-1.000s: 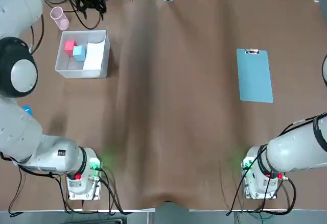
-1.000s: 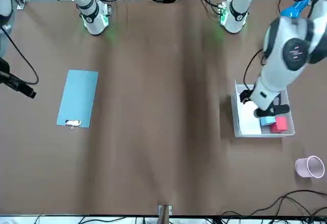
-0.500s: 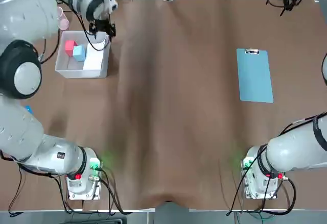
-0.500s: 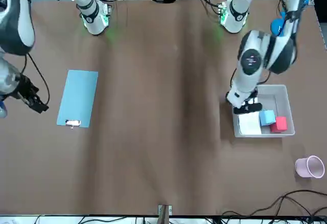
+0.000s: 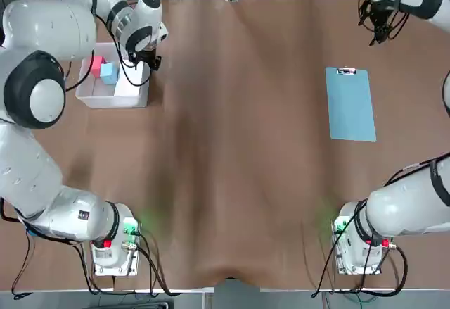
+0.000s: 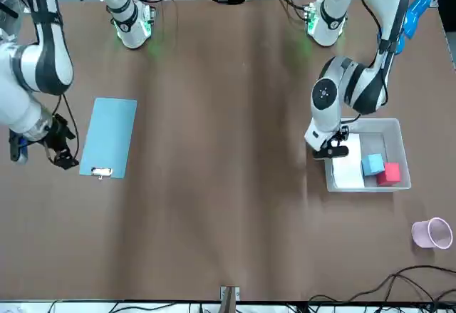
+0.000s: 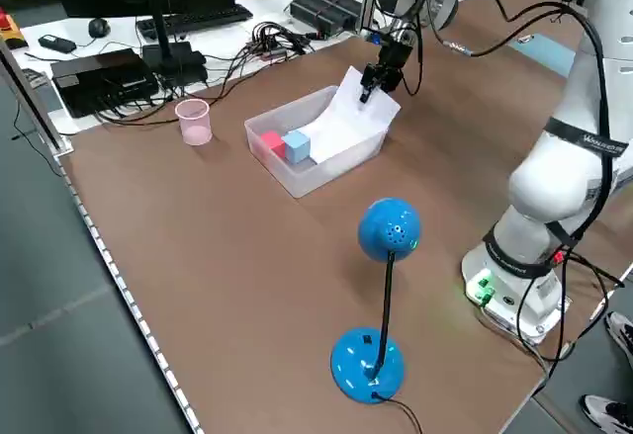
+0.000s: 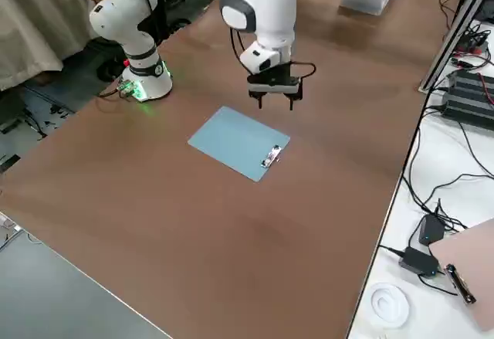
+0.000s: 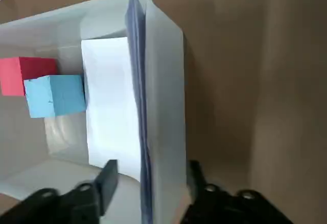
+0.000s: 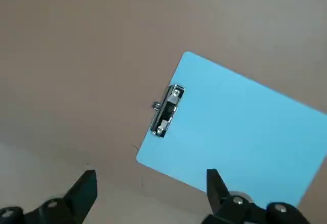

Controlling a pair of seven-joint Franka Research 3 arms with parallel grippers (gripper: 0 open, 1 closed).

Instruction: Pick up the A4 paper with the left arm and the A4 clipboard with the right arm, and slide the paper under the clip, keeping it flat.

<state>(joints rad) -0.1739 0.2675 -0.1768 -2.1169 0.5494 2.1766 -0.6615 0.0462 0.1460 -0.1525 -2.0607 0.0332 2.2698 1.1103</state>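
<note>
Two claws hung open: the left (image 9: 148, 185) straddled the bin's (image 9: 166, 117) wall and paper (image 9: 113, 101), the right (image 10: 153, 180) hovered near the clipboard (image 10: 240, 127)!

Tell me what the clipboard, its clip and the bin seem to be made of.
Clipboard: probably plastic or coated board, smooth and matte, in one even light blue.
Clip: metal, likely plated steel, with bright glints.
Bin: likely thin plastic, satin, its pale walls slightly see-through.

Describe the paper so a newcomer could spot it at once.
Find the pale bin on the left arm's side of the table. Inside, beside the blue cube and red cube, is the paper: the only thin white sheet, standing up past the rim.
</note>
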